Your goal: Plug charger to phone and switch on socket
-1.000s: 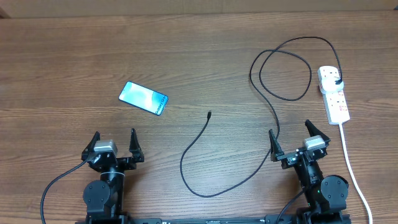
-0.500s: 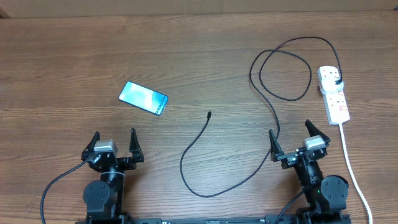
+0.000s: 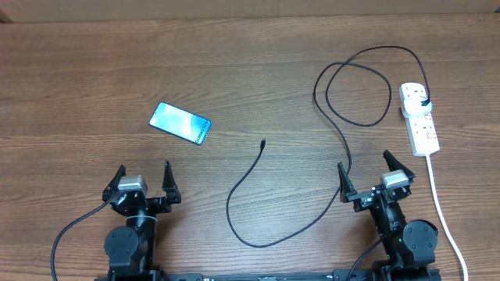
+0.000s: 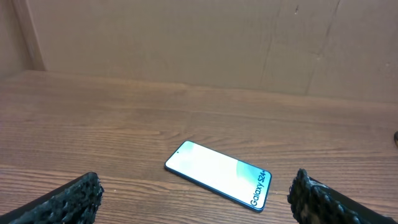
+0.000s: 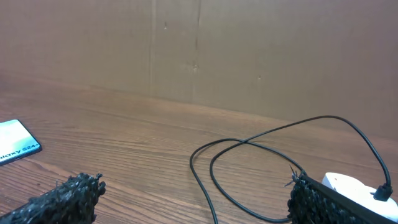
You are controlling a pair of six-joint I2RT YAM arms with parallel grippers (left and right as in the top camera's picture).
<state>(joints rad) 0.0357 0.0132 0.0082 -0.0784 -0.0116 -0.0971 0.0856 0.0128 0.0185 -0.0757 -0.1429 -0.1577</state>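
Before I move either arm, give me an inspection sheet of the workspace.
Surface: wooden table.
Job's things: phone flat, screen up, ahead of the left arm; charger looping across the right half, connector tip free, apart from the phone; plug in the socket.
Clutter: nothing seen.
Grippers: left gripper open, empty; right gripper open, empty.
Cables: socket's white cord runs past the right arm toward the near edge.
Surroundings: cardboard wall behind the table.
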